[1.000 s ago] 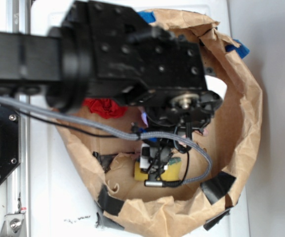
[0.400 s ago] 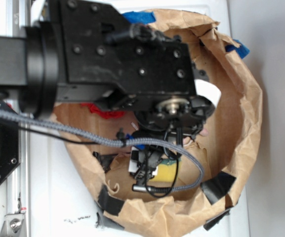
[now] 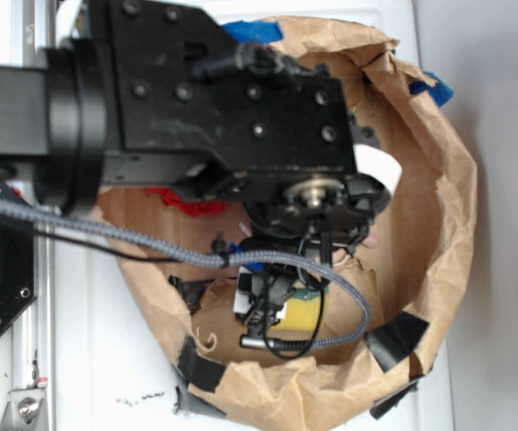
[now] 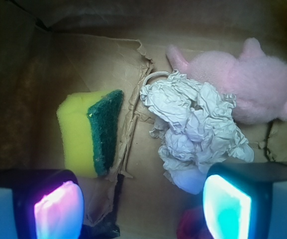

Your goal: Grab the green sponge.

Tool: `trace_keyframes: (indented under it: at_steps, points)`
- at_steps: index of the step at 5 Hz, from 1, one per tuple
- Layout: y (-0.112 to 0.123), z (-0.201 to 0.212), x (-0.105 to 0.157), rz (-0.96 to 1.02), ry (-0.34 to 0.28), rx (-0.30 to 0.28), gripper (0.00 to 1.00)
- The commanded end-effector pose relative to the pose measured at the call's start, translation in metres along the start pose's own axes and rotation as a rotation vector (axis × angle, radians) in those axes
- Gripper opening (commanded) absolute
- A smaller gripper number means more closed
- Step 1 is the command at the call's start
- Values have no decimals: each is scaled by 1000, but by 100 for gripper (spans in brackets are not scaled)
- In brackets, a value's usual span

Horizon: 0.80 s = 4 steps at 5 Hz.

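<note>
The green sponge (image 4: 91,132) is a yellow foam block with a dark green scouring layer on its right side. It lies on brown paper, above and slightly right of my left finger. My gripper (image 4: 143,209) is open, its glowing pads (image 4: 58,211) wide apart with paper and a bit of red cloth between them. In the exterior view the arm covers most of the bag. A yellow corner of the sponge (image 3: 306,312) shows beside the gripper (image 3: 266,305).
A crumpled white paper wad (image 4: 198,132) lies right of the sponge, close above my right finger. A pink plush toy (image 4: 252,87) sits behind it. Red cloth (image 3: 187,202) peeks out under the arm. The taped brown paper bag wall (image 3: 443,224) rings everything.
Since a second ago the arm has shifted left and looks larger in the exterior view, and it hides more of the sponge. Nothing has moved over the last half second.
</note>
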State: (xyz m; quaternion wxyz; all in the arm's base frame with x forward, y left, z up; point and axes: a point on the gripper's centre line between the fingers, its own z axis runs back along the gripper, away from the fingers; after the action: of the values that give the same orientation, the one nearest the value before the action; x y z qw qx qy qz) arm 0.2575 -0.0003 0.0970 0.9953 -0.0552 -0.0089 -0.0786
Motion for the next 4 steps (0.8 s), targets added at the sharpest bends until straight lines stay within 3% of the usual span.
trace_keyframes:
  at_steps: [1,3,4]
  points:
    - [-19,50,-6,-41,-108,-76,100]
    - [-17,44,-3,22,-128,-62,100]
    - [-17,40,-1,87,-136,-110,100]
